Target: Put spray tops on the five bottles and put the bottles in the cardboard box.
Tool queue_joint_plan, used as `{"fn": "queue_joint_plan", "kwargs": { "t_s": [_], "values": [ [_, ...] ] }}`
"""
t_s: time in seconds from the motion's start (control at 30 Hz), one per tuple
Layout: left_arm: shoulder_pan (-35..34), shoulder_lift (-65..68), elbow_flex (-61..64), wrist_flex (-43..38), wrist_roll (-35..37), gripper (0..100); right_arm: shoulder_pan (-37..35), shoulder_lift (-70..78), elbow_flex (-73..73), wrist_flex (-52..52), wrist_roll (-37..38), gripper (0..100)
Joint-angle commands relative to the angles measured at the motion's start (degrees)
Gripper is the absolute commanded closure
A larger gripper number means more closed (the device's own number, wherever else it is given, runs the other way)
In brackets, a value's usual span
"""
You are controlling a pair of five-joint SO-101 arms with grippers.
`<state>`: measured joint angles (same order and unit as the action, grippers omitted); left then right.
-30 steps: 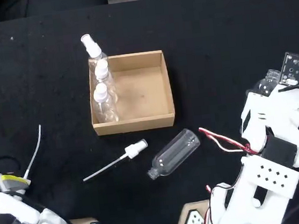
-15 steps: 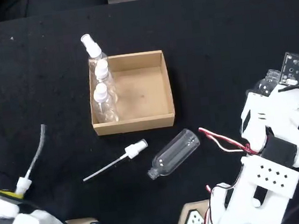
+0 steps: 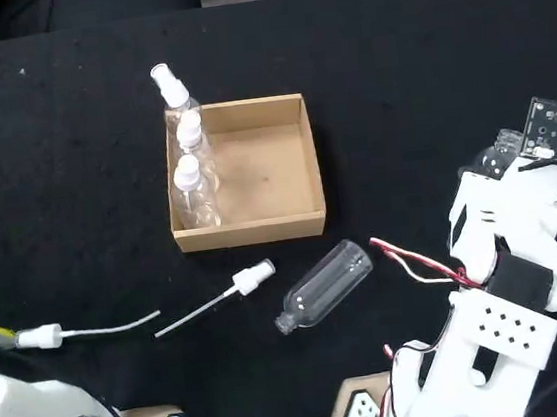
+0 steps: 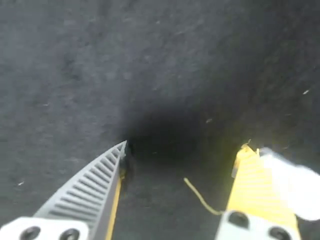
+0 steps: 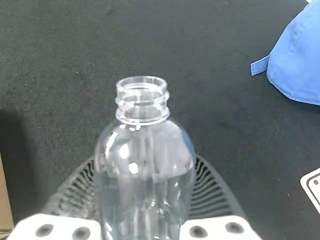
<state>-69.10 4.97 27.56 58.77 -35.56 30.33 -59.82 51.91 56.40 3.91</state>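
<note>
A clear open-necked bottle (image 5: 144, 150) stands upright in my right gripper (image 5: 145, 192), which is shut on its body. The right arm (image 3: 511, 262) is at the table's right side. My left gripper (image 4: 184, 150) hangs open over bare black cloth at the front left, nothing between its fingers. A white spray top (image 3: 42, 338) rests against the outside of its yellow finger (image 4: 255, 185), tube pointing right. Another spray top (image 3: 251, 277) and an uncapped bottle (image 3: 325, 284) lie in front of the cardboard box (image 3: 300, 221). Three capped bottles (image 3: 193, 183) line the box's left side.
Black cloth covers the table. A blue object (image 5: 297, 65) lies beyond the held bottle in the right wrist view. Red and white wires (image 3: 416, 263) hang off the right arm near the lying bottle. The box's right half is bare cardboard.
The spray top at the left gripper swung from pointing away to lying flat with its tube to the right, while the left arm shifted to the left. The right arm stayed still.
</note>
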Motion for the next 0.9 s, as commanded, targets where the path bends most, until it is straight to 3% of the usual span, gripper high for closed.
{"fn": "queue_joint_plan", "kwargs": {
  "t_s": [0.0,0.23,0.4,0.7,0.87],
  "values": [
    [4.88,0.62,-5.76,5.19,5.98,69,-0.97,-1.80,-0.48,0.09,0.09,98.7],
    [2.51,0.70,-20.79,19.43,11.87,69,-0.88,-1.89,-0.48,0.09,0.09,98.6],
    [1.54,0.70,-20.35,26.20,12.66,69,-0.97,-1.89,-0.48,0.09,0.09,98.6],
    [2.59,-5.01,-12.09,26.81,12.84,69,-0.97,-1.80,-0.48,0.09,0.09,98.6],
    [4.09,-13.54,-4.35,21.36,16.26,69,-0.97,-1.80,-0.48,0.09,0.09,98.6]
  ]
}}
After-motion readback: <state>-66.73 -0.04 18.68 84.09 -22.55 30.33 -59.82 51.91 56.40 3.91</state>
